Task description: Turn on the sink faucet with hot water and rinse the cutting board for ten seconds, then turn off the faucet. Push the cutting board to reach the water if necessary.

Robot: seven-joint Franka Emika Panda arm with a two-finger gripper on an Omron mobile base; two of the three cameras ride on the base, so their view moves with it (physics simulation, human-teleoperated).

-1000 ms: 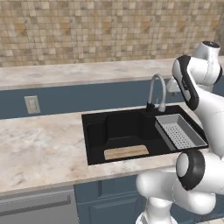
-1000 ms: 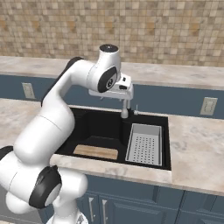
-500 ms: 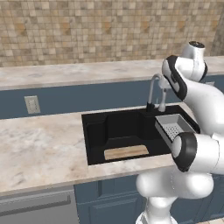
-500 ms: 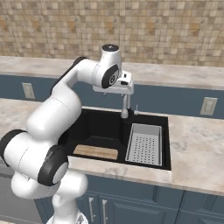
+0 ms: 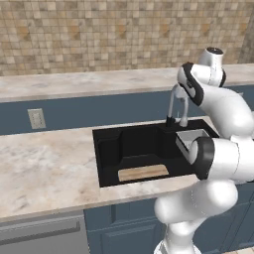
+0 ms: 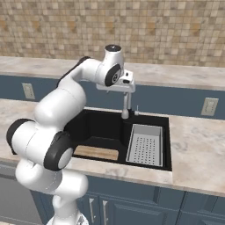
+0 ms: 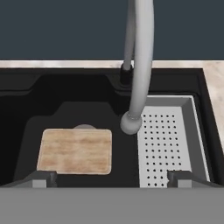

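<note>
Left base view: arm bends over the sink (image 5: 106,163), a black basin sunk in the marble desk (image 5: 44,171). The claw (image 5: 181,97) sits at the top of the sink faucet (image 5: 172,103), partly hidden by the forearm; finger spread cannot be read here. The cutting board (image 5: 143,172) lies flat on the basin floor, below the claw and toward the near wall. Only a corner of the grey tray (image 5: 191,135) shows past the elbow. A wall outlet (image 5: 36,118) sits on the blue panel far to the side.

Right base view: the claw (image 6: 125,86) hangs directly over the faucet (image 6: 126,105), whose stem stands under it at the basin's back edge. The whole tray (image 6: 145,145) is visible here, perforated, filling the basin (image 6: 99,127) end below the claw; the board (image 6: 96,153) lies beside it, apart from it.

Hand view: looking forward and down at a slant. The two fingertips (image 7: 45,177) stand far apart at the bottom edge, so the claw (image 7: 112,177) is released, nothing between them. The faucet spout (image 7: 141,65) arches toward the camera, its nozzle ending over the tray's edge (image 7: 192,131). The board (image 7: 75,151) lies off to the side of the nozzle, not under it, partly covering a round drain (image 7: 84,127).
</note>
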